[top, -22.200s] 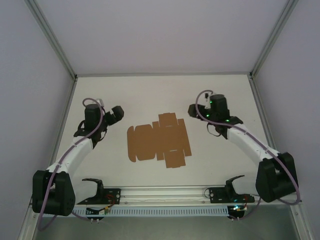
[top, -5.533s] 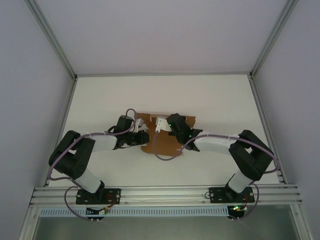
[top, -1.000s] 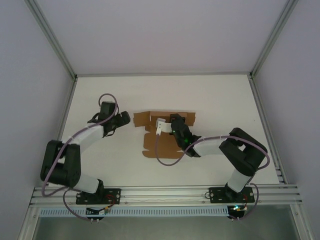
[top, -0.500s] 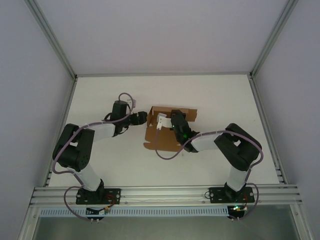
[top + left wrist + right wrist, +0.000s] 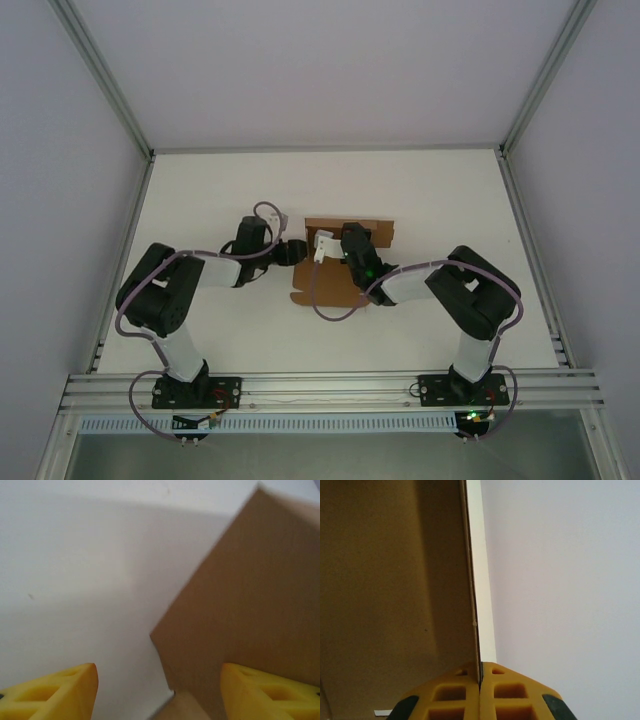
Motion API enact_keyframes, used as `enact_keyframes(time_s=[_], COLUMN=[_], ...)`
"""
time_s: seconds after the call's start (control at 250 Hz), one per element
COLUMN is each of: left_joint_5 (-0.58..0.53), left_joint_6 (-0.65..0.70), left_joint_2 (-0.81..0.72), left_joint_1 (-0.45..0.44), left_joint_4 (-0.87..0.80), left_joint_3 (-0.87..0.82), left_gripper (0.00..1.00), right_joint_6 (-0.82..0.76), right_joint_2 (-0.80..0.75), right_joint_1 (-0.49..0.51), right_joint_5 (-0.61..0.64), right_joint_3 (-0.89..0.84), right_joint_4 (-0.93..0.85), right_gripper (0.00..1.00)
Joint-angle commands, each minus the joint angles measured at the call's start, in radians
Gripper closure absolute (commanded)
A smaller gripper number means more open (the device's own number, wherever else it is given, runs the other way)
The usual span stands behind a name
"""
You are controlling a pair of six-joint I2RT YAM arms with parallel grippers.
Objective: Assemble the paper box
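Paper box point(image 5: 332, 285) half-folded; right claw point(image 5: 480, 679) pinches wall.

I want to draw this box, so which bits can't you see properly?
- Top view: the right arm covers the middle of the paper box.
- Left wrist view: the box is blurry and cut off by the frame; which flap is unclear.
- Top view: too small to tell whether the left hand touches it.

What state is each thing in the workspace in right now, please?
box: partly folded, one wall raised, base lying flat.
left fingers: open, facing a flap of the box, not gripping it.
right fingers: shut on the edge of the box's raised wall.
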Motion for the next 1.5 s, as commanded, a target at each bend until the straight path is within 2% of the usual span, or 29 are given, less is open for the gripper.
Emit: enact_keyframes(time_s=[0.0, 0.331, 0.483, 0.583, 0.87, 1.034, 1.13, 1.214, 1.35, 1.497], left_joint_5=[0.017, 0.0, 0.023, 0.057, -0.053, -0.117, -0.143, -0.142, -0.167, -0.124], left_joint_6=[0.02, 0.099, 0.127, 0.123, 0.132, 0.098, 0.083, 0.08, 0.108, 0.144], left_joint_2=[-0.053, -0.205, -0.171, -0.16, -0.087, -0.065, -0.058, -0.061, -0.064, -0.043], left_joint_1=[-0.044, -0.046, -0.047, -0.049, -0.079, -0.079, -0.079, -0.082, -0.084, -0.09], left_joint_4=[0.007, -0.07, -0.114, -0.083, -0.105, -0.06, -0.044, -0.003, 0.058, 0.12], left_joint_3=[-0.037, -0.058, -0.008, -0.005, 0.041, 0.0, -0.014, -0.025, -0.029, -0.017], left_gripper=[0.35, 0.35, 0.34, 0.34, 0.34, 0.34, 0.34, 0.34, 0.34, 0.33], right_joint_6=[0.012, 0.053, 0.038, 0.029, 0.051, 0.06, 0.089, 0.113, 0.12, 0.127], right_joint_2=[-0.026, -0.08, -0.076, -0.081, -0.123, -0.131, -0.145, -0.147, -0.118, -0.097], right_joint_1=[0.002, 0.017, 0.025, 0.029, 0.056, 0.079, 0.09, 0.094, 0.095, 0.094], right_joint_5=[-0.007, -0.018, -0.016, -0.016, -0.024, -0.003, -0.009, -0.028, -0.034, -0.039], right_joint_3=[-0.027, -0.051, -0.058, -0.061, -0.085, -0.139, -0.16, -0.169, -0.169, -0.162], right_joint_4=[-0.007, -0.039, -0.005, 0.004, -0.036, -0.016, -0.065, -0.134, -0.136, -0.178], right_gripper=[1.0, 1.0, 1.0, 1.0, 1.0, 1.0, 1.0, 1.0, 1.0, 1.0])
